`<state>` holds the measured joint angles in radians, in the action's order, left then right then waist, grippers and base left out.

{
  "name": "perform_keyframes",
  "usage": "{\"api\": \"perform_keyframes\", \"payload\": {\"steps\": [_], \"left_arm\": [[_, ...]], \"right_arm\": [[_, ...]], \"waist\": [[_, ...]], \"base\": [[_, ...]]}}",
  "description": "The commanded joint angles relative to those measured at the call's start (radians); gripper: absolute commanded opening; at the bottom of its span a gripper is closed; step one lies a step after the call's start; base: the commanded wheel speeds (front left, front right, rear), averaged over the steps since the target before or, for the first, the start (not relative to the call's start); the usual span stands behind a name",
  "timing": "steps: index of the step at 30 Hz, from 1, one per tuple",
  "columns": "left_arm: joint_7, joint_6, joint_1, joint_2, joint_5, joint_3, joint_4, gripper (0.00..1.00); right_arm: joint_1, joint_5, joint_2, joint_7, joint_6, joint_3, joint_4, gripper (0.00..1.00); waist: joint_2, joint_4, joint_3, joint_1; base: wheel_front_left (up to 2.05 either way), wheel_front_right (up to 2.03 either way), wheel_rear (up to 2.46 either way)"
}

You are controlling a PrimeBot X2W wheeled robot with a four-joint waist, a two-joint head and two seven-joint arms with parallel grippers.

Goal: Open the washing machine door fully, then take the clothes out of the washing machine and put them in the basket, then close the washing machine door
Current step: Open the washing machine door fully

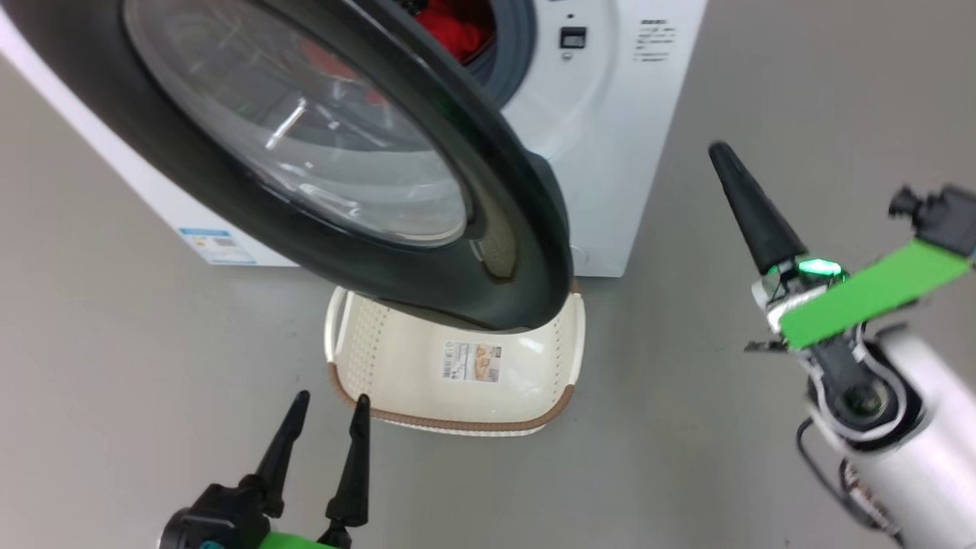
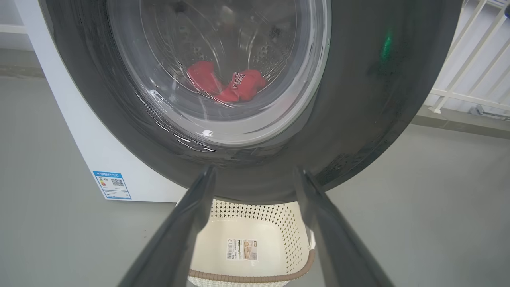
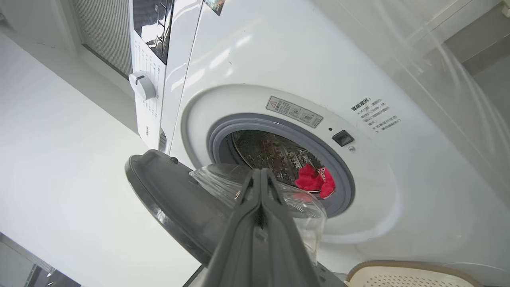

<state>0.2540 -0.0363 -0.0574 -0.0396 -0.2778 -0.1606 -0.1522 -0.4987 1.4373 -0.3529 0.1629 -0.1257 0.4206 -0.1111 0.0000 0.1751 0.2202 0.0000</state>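
The washing machine door (image 1: 488, 229), black-rimmed with a clear glass bowl, stands partly swung out from the white washing machine (image 1: 610, 137). Red clothes (image 3: 314, 181) lie inside the steel drum; they also appear through the door's glass (image 2: 233, 85). The cream basket (image 1: 457, 374) sits on the floor below the door, its bottom sticker showing. My left gripper (image 1: 329, 400) is open at the basket's near left corner, with nothing between its fingers. My right gripper (image 1: 720, 152) is shut on nothing, raised right of the machine and apart from the door. In the right wrist view its fingers (image 3: 261, 207) are pressed together.
Grey floor (image 1: 114, 366) spreads on both sides of the machine. A white railing (image 2: 466, 59) stands behind on the right in the left wrist view. The machine's control knob (image 3: 141, 84) and dark latch socket (image 3: 342, 137) show on its front.
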Motion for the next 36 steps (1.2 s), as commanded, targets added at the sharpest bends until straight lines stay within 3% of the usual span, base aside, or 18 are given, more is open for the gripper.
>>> {"api": "perform_keyframes", "payload": {"steps": [1, 10, 19, 36], "left_arm": [[0.008, 0.007, -0.012, -0.011, -0.012, 0.023, 0.026, 1.00], [0.008, 0.012, -0.031, -0.011, -0.038, -0.018, 0.025, 1.00], [0.008, 0.008, -0.048, -0.011, -0.060, -0.064, 0.030, 1.00], [0.008, 0.022, -0.050, -0.011, -0.088, -0.090, 0.036, 1.00]], "right_arm": [[-0.032, 0.045, -0.025, -0.040, -0.005, 0.022, 0.030, 0.00], [-0.137, 0.297, -0.065, -0.406, -0.005, 0.007, 0.003, 0.00], [-0.225, 0.388, -0.039, -0.717, -0.005, -0.044, -0.135, 0.00], [-0.235, 0.307, 0.040, -0.889, -0.005, -0.071, -0.210, 0.00]], "waist": [[0.0000, 0.022, 0.012, 0.0000], [0.0000, 0.079, 0.055, 0.0000], [0.0000, 0.120, 0.090, 0.0000], [0.0000, 0.170, 0.088, 0.0000]], "base": [[0.00, 0.00, 0.00], [0.00, 0.00, 0.00], [0.00, 0.00, 0.00], [0.00, 0.00, 0.00]]}}
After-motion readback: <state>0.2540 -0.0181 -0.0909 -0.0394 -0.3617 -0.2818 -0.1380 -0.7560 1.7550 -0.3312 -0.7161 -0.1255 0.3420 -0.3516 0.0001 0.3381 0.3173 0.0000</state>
